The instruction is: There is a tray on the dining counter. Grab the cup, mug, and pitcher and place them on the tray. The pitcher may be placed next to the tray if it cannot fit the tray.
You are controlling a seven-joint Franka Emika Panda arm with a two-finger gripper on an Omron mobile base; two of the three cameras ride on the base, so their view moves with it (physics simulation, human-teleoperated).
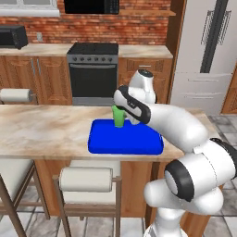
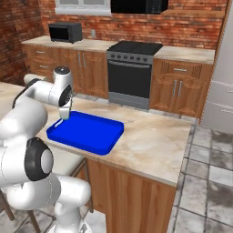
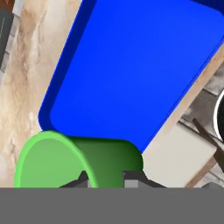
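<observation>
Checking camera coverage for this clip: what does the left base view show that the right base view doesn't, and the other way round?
Left base view: the green cup above the tray's far edge, held at the gripper, plus stools with roll-shaped backrests. Right base view: the counter's bare right end, with the cup hidden behind the arm. Both: the blue tray on the dining counter, the stove and microwave.

The white arm rose from its base, bent at the elbow, and reached forward with the wrist turned downward. The gripper [image 3: 105, 178] pointed down, its dark fingers [image 3: 81, 179] drawn close together and clamped on the wall of the cup [image 1: 119, 116], one fingertip inside the rim and one outside, holding it upright.
</observation>
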